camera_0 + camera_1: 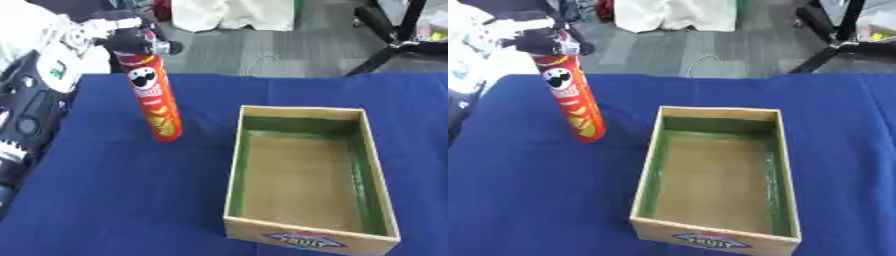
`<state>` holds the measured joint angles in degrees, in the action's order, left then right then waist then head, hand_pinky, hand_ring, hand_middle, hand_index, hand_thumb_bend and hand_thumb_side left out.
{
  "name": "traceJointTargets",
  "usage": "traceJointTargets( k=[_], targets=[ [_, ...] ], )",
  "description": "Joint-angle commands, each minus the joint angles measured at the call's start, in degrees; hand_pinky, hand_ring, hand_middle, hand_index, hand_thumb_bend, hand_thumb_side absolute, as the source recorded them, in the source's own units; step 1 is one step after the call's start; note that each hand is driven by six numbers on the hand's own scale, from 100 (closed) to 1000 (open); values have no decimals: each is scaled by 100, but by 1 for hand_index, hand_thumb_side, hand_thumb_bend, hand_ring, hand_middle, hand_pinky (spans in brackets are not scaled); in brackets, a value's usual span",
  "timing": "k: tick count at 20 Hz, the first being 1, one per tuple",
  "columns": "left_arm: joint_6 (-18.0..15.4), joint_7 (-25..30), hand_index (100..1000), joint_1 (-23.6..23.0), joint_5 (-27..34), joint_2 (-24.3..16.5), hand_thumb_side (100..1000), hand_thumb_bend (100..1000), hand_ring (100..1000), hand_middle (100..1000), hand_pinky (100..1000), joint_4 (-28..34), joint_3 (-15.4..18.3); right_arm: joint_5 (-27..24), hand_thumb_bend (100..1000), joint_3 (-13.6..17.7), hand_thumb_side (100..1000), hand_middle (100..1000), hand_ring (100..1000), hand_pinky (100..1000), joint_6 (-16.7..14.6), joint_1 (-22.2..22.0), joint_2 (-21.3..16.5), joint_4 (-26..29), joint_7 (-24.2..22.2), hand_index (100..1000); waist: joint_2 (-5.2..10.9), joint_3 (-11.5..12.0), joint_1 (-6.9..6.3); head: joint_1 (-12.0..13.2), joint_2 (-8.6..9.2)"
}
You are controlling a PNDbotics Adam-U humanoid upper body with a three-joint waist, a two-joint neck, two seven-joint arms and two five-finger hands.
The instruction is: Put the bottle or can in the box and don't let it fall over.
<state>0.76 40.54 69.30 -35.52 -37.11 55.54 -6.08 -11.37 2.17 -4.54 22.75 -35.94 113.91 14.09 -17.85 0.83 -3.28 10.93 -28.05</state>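
Note:
A tall red chip can (pixel 153 97) stands left of the box, leaning with its top toward the far left. Its lower end is at the blue cloth; I cannot tell whether it touches. My left hand (pixel 131 41) is shut on the can's top end, dark fingers curled round the cap. The open cardboard box (pixel 301 114) with green inner walls lies to the right of the can, a short gap away, with nothing inside. My right hand shows in no view.
The blue cloth-covered table (pixel 131 200) fills the view. My left arm (pixel 35 105) runs along the table's left edge. Beyond the far edge are grey floor, white fabric (pixel 232 12) and a black stand's legs (pixel 394 45).

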Motion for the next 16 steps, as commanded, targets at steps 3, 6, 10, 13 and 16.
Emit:
traceJointTargets(
  k=[3, 6, 10, 13, 16],
  targets=[
    [-41, 314, 857, 50, -68, -104, 791, 581, 866, 862, 817, 25, -2, -46, 100, 93, 808, 732, 715, 920, -19, 41, -67, 68, 0, 1000, 65, -13, 25, 14, 40],
    [-75, 512, 860, 44, -71, -92, 747, 615, 851, 850, 811, 21, -27, -64, 100, 101, 806, 732, 714, 921, -25, 41, -55, 68, 9, 1000, 63, -23, 29, 19, 43],
    [-113, 807, 863, 44, -102, -91, 707, 655, 827, 858, 772, 18, -52, -98, 100, 104, 803, 730, 712, 920, -41, 43, -53, 68, 24, 1000, 69, -36, 30, 24, 52],
    [-185, 938, 862, 42, -232, -97, 690, 698, 803, 876, 704, 38, -60, -125, 100, 105, 801, 729, 711, 920, -60, 50, -51, 68, 27, 1000, 72, -41, 27, 36, 69],
    [-253, 1008, 869, 38, -384, -92, 677, 726, 788, 878, 668, 42, -57, -155, 100, 105, 800, 728, 710, 920, -73, 50, -45, 68, 33, 1000, 73, -46, 26, 48, 74]
  ],
)
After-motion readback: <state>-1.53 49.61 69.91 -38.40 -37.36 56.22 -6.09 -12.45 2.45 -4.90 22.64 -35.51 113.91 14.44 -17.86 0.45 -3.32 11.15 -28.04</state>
